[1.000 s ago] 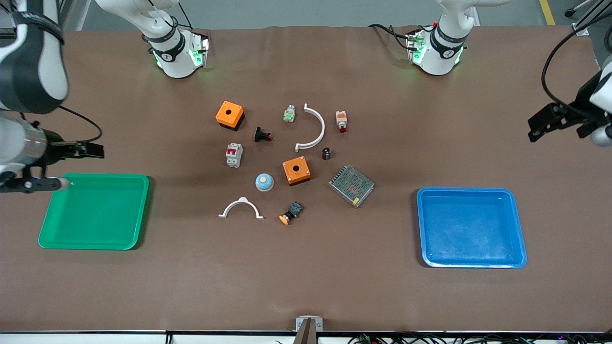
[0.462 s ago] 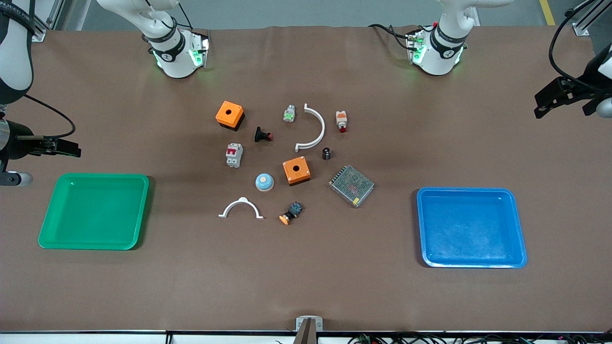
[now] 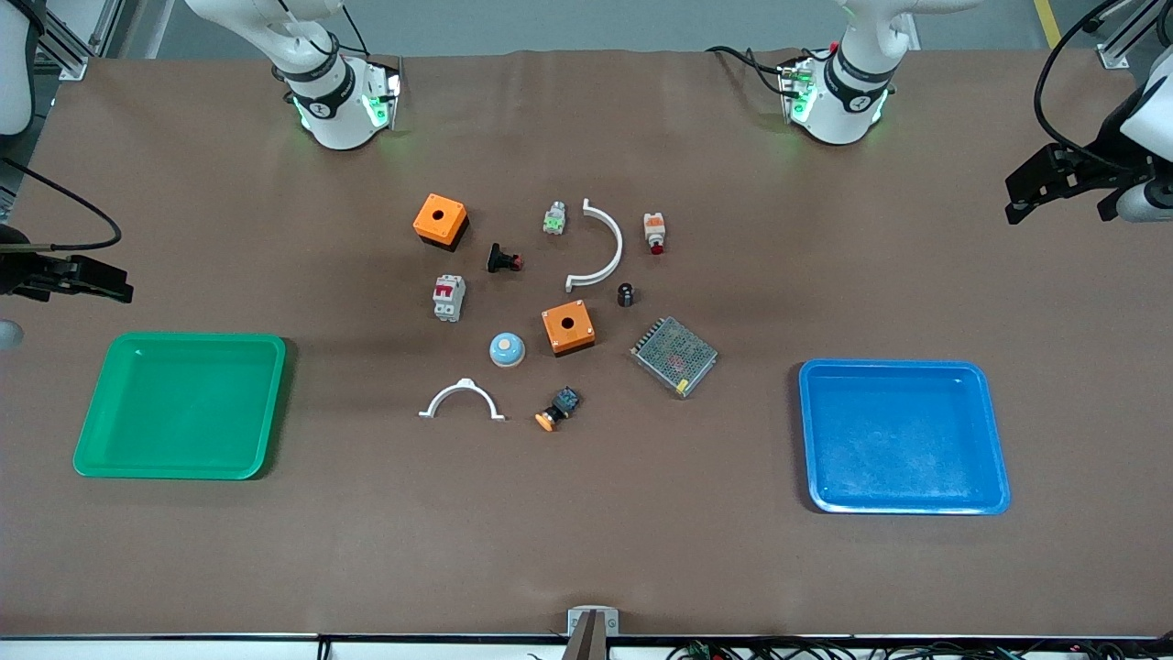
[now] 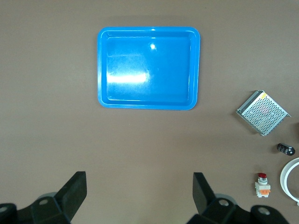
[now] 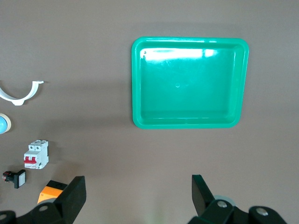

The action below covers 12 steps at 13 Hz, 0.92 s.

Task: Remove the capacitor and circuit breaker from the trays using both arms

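The capacitor (image 3: pixel 626 294), a tiny black cylinder, stands on the table beside the white arc, and shows in the left wrist view (image 4: pixel 285 149). The breaker (image 3: pixel 448 298), a light-grey block with red levers, lies toward the right arm's end of the cluster, and shows in the right wrist view (image 5: pixel 36 154). My left gripper (image 4: pixel 138 193) is open and empty, high over bare table at the left arm's end (image 3: pixel 1136 197). My right gripper (image 5: pixel 138 193) is open and empty, high over the right arm's end of the table (image 3: pixel 7 325).
A blue tray (image 3: pixel 903 374) lies toward the left arm's end, a green tray (image 3: pixel 183 344) toward the right arm's. The cluster holds two orange boxes (image 3: pixel 567 328), a mesh power supply (image 3: pixel 674 356), two white arcs (image 3: pixel 600 246), a blue bell (image 3: pixel 507 349) and small buttons.
The right gripper has moved off the green tray's corner toward the table's end. The left gripper has shifted slightly at its own end. The parts on the table have not moved.
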{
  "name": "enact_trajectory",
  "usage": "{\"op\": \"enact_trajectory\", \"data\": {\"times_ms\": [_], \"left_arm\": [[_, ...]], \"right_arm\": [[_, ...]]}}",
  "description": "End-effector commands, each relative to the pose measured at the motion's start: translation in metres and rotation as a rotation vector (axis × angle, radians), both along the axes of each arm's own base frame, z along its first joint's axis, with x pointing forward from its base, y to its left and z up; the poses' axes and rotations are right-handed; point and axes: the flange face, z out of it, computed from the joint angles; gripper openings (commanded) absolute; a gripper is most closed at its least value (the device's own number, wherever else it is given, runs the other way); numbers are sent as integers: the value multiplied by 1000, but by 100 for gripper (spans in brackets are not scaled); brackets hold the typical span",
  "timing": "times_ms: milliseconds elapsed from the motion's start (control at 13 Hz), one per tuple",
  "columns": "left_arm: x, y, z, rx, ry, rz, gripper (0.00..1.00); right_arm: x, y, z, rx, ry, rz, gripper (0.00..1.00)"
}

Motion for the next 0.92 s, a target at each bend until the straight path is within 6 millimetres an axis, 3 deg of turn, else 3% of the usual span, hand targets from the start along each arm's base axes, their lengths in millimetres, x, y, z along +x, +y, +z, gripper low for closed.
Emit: {"op": "enact_trajectory", "data": {"times_ms": [0,231,308,462,846], "left_arm": [[-10,0,6,-19,0,1,100],[-10,1,4,-17,9,-5,100],[-7,4,-1,-18,19,-8,100],[-9,-2,-2,-16,33,-19,100],[-13,-4,-3,-14,53,-26,100]], "right_arm": [[-10,3,22,48,7,-10,100],[-24,-2,28,95,56,-24,100],[-33,-2,43,86,30,-21,100],[-41,-3,54,87,8,-20,100],[-69,2,58,97,-54,-8,100]]}}
